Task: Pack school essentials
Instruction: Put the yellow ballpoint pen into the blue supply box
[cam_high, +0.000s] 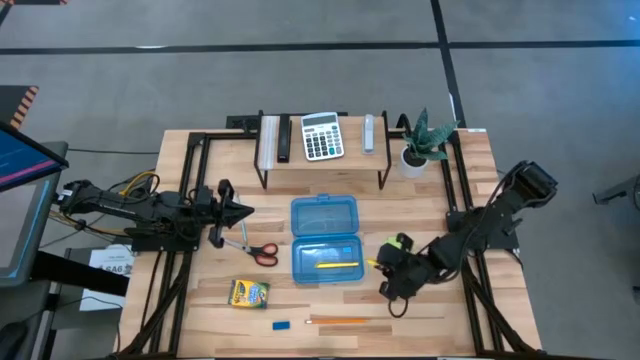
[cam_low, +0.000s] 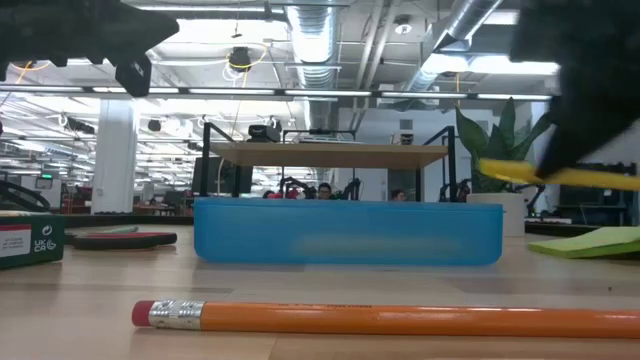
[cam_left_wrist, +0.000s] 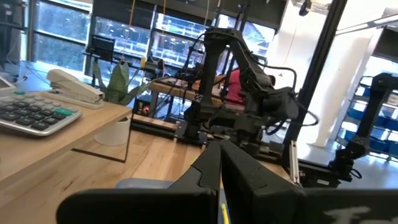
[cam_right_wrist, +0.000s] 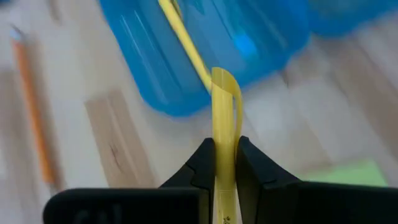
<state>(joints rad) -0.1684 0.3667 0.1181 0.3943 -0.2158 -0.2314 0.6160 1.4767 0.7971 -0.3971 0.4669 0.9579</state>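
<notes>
The blue plastic case (cam_high: 323, 240) lies open on the table with a yellow highlighter (cam_high: 338, 265) in its near half. My right gripper (cam_high: 383, 268) hovers just right of that half, shut on another yellow highlighter. Green sticky notes (cam_high: 400, 243) lie flat beside it. Red-handled scissors (cam_high: 260, 251), the yellow crayon box (cam_high: 249, 292), the blue eraser (cam_high: 281, 324) and the orange pencil (cam_high: 340, 321) all lie flat on the table. My left gripper (cam_high: 245, 212) is shut and empty, held above the table left of the case, just beyond the scissors. My right gripper pinches this yellow highlighter between its two fingers (cam_right_wrist: 202, 165). The free end (cam_right_wrist: 225, 78), with its clip, sticks out past the fingertips toward the case. In the low view the held highlighter is roughly level and lifted clear of the table.
At the far edge a raised shelf (cam_high: 322, 160) carries the grey calculator (cam_high: 321, 136) and a stapler (cam_high: 369, 132); a potted plant (cam_high: 420, 145) stands to its right. Black frame rails (cam_high: 190, 200) run along both table sides. Bare wood shows along the near edge, around the pencil and eraser.
</notes>
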